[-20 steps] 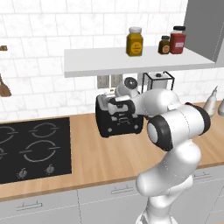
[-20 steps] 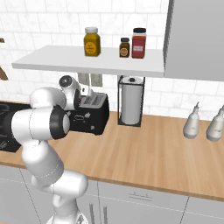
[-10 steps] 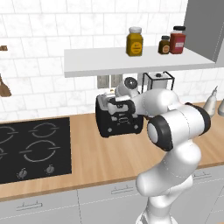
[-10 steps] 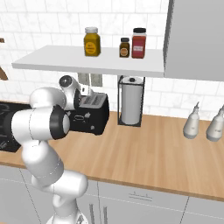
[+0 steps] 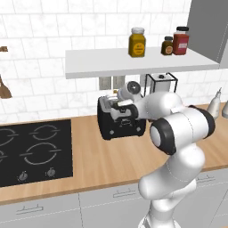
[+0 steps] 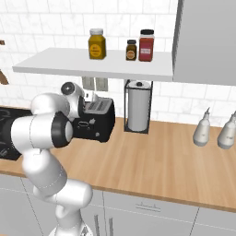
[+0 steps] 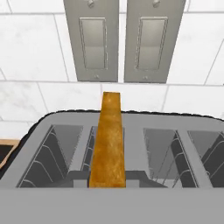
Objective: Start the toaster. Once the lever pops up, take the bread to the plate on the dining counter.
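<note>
End effector (image 7: 107, 180) sits right over the toaster (image 5: 120, 121), fingertips pinching the bread (image 7: 108, 142) that sticks up from a slot.

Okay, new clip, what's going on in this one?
A white robot arm is bent over a black toaster on the wooden counter beside the hob. Its gripper sits at the toaster's top, right where a slice of toast stands up out of one slot. The fingers flank the toast's upper end; a firm grip cannot be confirmed. The toast is not lifted out yet.
</note>
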